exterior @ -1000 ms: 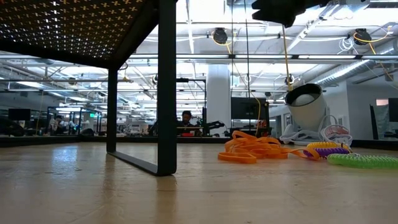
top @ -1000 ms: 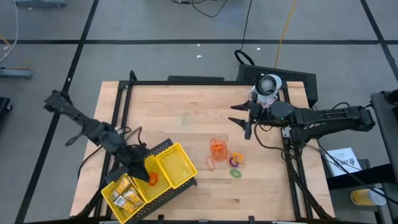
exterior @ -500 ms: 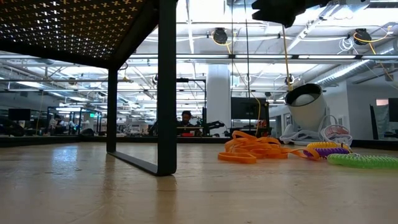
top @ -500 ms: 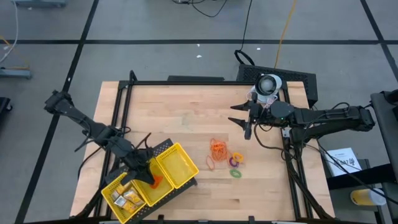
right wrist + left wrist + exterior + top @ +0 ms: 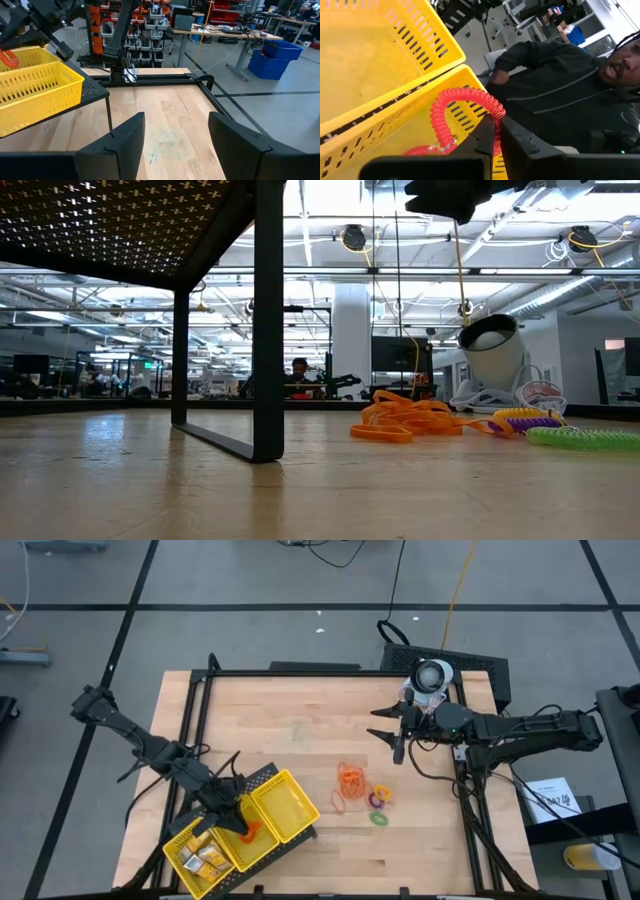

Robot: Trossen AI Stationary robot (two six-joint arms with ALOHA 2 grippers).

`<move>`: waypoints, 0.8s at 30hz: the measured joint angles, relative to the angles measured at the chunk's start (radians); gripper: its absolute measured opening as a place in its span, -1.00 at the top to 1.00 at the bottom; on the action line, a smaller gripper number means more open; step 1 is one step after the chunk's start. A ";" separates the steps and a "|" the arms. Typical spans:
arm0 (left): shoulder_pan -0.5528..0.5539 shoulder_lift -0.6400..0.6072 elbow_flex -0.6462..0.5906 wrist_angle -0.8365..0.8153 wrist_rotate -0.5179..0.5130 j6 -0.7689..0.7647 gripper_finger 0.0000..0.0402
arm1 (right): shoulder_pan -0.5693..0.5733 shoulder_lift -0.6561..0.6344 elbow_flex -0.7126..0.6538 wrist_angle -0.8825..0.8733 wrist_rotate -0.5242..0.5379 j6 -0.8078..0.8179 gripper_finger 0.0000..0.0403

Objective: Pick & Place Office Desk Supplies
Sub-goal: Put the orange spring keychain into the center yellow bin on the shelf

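Observation:
The yellow three-compartment tray (image 5: 290,802) sits on a black perforated stand at the table's near left. My left gripper (image 5: 236,821) hangs over its middle compartment, shut on a red coiled ring (image 5: 462,96). Gold blocky pieces (image 5: 203,856) lie in the tray's end compartment. On the bare wood lie orange rubber-band loops (image 5: 350,778), a purple ring (image 5: 377,801) and a green ring (image 5: 379,819); the low view also shows the orange loops (image 5: 400,420). My right gripper (image 5: 394,736) waits open above the table's far right, touching nothing. My left gripper pinches the red coiled ring between its two fingertips, on one side of the loop (image 5: 495,114). The fingers slant down from above into the tray's middle compartment. The rest of the loop arches away beyond the fingertips, and its lower part (image 5: 420,150) reaches toward the compartment floor.
A white round device (image 5: 432,675) stands at the far right corner, and black frame rails (image 5: 200,700) run along the table's edges. The stand's leg (image 5: 268,320) rises in the low view. A person in a dark jacket (image 5: 555,85) is beyond the tray. Bare wood (image 5: 290,730) lies mid-table.
My left gripper has barely moved, holding the red coiled ring in the tray's middle compartment. It has stayed shut on the ring. The right arm and the items on the wood have kept still.

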State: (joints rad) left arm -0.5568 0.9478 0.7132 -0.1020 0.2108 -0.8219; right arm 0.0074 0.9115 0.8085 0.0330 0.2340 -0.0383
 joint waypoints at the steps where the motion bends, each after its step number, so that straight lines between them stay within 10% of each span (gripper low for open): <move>1: 0.000 0.000 0.000 0.000 0.000 0.000 0.89 | 0.000 0.000 0.000 0.000 0.000 0.000 -0.04; 24: 0.000 0.000 0.000 0.000 -0.002 0.054 0.97 | 0.000 0.000 0.000 0.000 0.000 0.000 -0.03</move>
State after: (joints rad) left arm -0.5568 0.9478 0.7132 -0.1024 0.2084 -0.7677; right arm 0.0074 0.9115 0.8085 0.0330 0.2340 -0.0383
